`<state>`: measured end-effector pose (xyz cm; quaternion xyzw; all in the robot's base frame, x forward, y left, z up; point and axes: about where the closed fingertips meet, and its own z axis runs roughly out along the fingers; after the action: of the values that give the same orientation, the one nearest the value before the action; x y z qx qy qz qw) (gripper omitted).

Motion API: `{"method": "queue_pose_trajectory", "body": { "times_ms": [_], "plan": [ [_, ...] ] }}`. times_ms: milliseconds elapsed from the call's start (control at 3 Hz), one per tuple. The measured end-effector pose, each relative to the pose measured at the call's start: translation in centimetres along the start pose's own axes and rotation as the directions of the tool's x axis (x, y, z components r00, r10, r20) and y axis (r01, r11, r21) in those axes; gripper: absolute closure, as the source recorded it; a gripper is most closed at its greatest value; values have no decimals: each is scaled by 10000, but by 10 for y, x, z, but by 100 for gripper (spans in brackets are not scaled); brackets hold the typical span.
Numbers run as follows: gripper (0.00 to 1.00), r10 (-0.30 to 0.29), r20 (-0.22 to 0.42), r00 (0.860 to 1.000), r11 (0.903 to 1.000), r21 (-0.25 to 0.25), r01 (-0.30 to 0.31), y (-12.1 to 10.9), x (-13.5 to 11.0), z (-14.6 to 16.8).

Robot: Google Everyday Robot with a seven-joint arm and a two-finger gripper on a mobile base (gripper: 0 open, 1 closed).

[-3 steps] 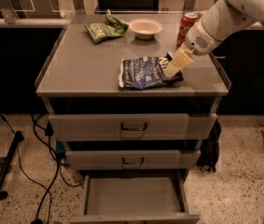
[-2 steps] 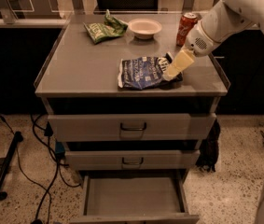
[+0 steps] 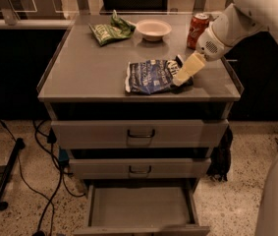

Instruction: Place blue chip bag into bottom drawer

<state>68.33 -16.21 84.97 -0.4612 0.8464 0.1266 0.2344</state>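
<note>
The gripper point(image 3: 180, 78) is low over the right part of the grey cabinet top point(image 3: 84, 68), at the end of the white arm point(image 3: 246, 14) that comes in from the upper right. Its cream tip points down and to the left. The blue chip bag point(image 3: 148, 76) lies flat on the top directly to the left of the gripper, and the bag's right edge lies under the tip. The tip appears to touch that edge, though the angle leaves this unsure. Whether the gripper is clenched on the bag or released cannot be told from here.

Behind the gripper and slightly to its right, a red can point(image 3: 198, 24) stands upright near the back edge. Behind and to its left sits a white bowl point(image 3: 153, 29). Farther left at the back lies a green snack bag point(image 3: 110, 30), well apart from the gripper.

Below the gripper, on the cabinet front, the top drawer point(image 3: 94, 134) and the middle drawer point(image 3: 99, 168) are closed. Lowest of all, well below and to the left of the gripper, the bottom drawer point(image 3: 141, 208) is pulled out, and its grey floor is in view.
</note>
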Motion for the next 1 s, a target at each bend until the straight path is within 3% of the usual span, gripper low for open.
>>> {"method": "queue_pose_trajectory", "body": {
  "times_ms": [667, 1000],
  "plan": [
    [19, 177, -129, 9998, 9991, -395, -182, 3, -3, 21],
    [36, 206, -176, 9996, 9986, -489, -214, 5, -3, 26]
  ]
}}
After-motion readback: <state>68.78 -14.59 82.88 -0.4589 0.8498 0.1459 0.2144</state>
